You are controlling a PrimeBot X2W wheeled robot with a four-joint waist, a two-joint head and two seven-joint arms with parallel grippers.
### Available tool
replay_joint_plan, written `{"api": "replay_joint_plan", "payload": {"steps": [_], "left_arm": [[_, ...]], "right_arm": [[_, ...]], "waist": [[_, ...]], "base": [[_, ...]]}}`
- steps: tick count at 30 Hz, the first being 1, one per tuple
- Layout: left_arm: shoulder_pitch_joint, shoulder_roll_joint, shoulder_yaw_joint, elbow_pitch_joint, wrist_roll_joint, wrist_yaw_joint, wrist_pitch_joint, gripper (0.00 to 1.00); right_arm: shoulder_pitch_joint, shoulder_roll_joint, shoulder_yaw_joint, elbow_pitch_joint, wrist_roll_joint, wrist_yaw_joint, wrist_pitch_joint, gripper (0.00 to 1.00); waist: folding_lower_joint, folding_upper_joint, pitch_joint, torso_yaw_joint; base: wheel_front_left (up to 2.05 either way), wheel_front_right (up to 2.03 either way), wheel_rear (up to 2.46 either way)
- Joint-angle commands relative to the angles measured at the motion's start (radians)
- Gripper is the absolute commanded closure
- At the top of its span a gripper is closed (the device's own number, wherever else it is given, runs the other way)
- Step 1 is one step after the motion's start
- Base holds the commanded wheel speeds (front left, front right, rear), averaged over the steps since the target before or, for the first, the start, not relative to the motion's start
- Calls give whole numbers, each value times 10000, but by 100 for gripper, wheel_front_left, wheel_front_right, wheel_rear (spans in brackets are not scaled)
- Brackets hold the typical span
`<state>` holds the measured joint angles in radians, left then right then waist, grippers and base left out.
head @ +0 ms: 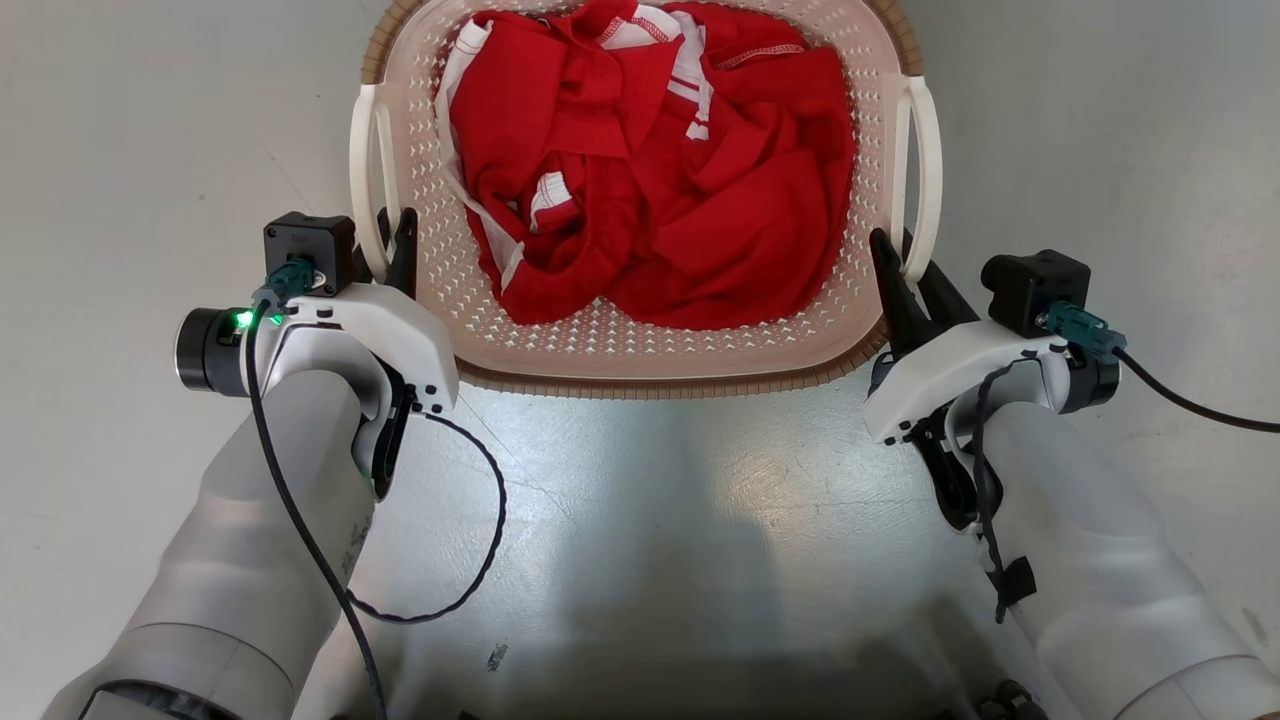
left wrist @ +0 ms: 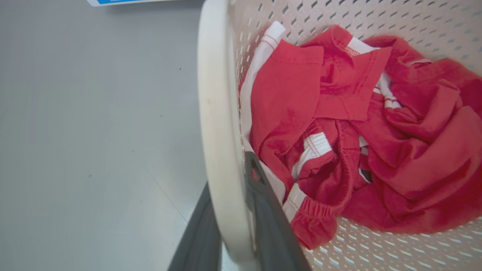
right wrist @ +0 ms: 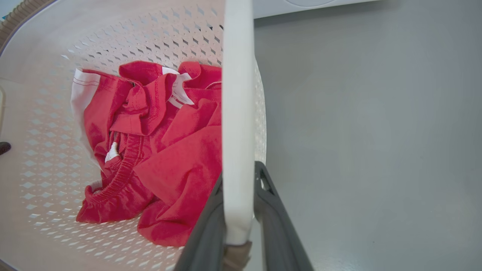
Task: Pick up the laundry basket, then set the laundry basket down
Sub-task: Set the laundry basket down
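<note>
Left and right jaws clamped on handles of laundry basket

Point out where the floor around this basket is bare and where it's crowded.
Bare grey floor lies left of the laundry basket and right of it, plus a patch between the two forearms, edged by a black cable. Crowded: the basket's inside, heaped with red clothes, and its side handles, one straddled by the left claw, one by the right claw.

The head camera looks steeply down on the laundry basket. Wrist cameras hug its left handle and right handle (opposite sides); all share the red clothes.
</note>
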<state>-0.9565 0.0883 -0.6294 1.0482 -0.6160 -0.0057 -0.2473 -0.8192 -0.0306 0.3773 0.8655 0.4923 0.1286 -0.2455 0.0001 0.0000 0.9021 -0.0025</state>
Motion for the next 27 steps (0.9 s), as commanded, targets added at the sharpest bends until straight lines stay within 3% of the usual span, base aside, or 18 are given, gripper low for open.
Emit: {"api": "replay_joint_plan", "payload": {"steps": [1,4,5,9,15,18,20,21,24,27], "left_arm": [[12,794,237,104,7,275,-121,100],[12,771,226,125,-17,260,-123,100],[9,760,224,130,-27,257,-124,100],[4,711,211,143,-54,256,-128,96],[65,633,203,155,-80,225,-135,59],[88,595,208,149,-84,233,-138,52],[99,568,216,137,-84,245,-140,27],[99,568,216,137,-84,245,-140,27],[112,537,239,82,-75,260,-142,0],[153,514,277,8,-61,268,-143,0]], "right_arm": [[497,-196,100,-53,20,21,-162,93],[490,-196,57,-39,-31,21,-162,85],[482,-196,26,-39,-55,21,-162,79],[468,-196,-81,-47,-146,21,-162,72],[492,-196,-152,-73,-261,21,-162,57],[492,-196,-177,-83,-295,21,-162,55],[489,-196,-208,-87,-314,21,-162,54],[489,-196,-208,-87,-314,21,-162,54],[490,-196,-272,-83,-373,21,-162,51],[492,-196,-316,-88,-420,21,-162,49]], "waist": [[-1,0,-4,0],[-1,0,3,8],[-1,0,5,14],[-1,0,13,40],[-1,0,8,66],[-1,0,25,68],[-1,0,42,73],[-1,0,42,73],[-1,0,65,88],[-1,0,86,106]], "base": [[0,0,0],[0,0,0],[0,0,0],[0,0,0],[0,0,0],[0,0,0],[0,0,0],[0,0,0],[0,0,0],[0,0,0]]}}
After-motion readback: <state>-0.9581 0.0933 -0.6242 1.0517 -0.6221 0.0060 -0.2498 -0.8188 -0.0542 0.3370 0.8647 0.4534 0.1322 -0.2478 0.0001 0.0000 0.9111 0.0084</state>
